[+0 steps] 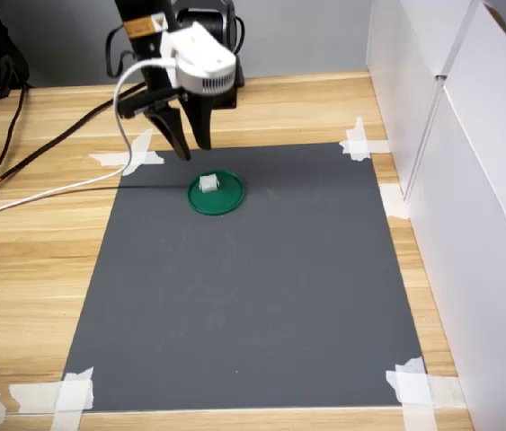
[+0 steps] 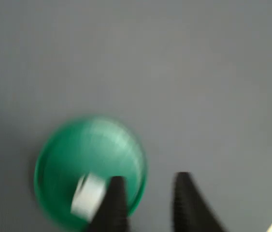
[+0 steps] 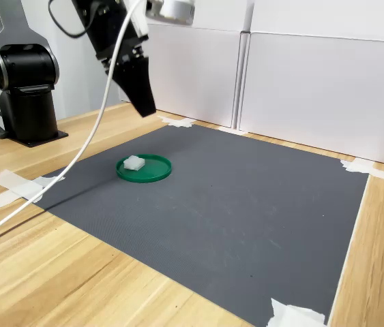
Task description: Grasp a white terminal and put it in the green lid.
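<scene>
A: What does the arm (image 1: 149, 22) look like?

B: It is mostly black. In the first exterior view a white housing (image 1: 200, 56) sits near the wrist, with a light grey, slotted vent. Above it there is a small orange label (image 1: 142, 27) with a warning mark.

A: And the fingers?

B: The fingers (image 1: 181, 135) are black, long and tapered to a point. In the wrist view the fingers (image 2: 112, 205) show only as dark blurs.

A: Any cables?

B: Yes, a white cable (image 3: 103, 109) hangs from the wrist. In the second exterior view the base (image 3: 24, 85) is a black column with a rounded silver-grey joint on top.
</scene>
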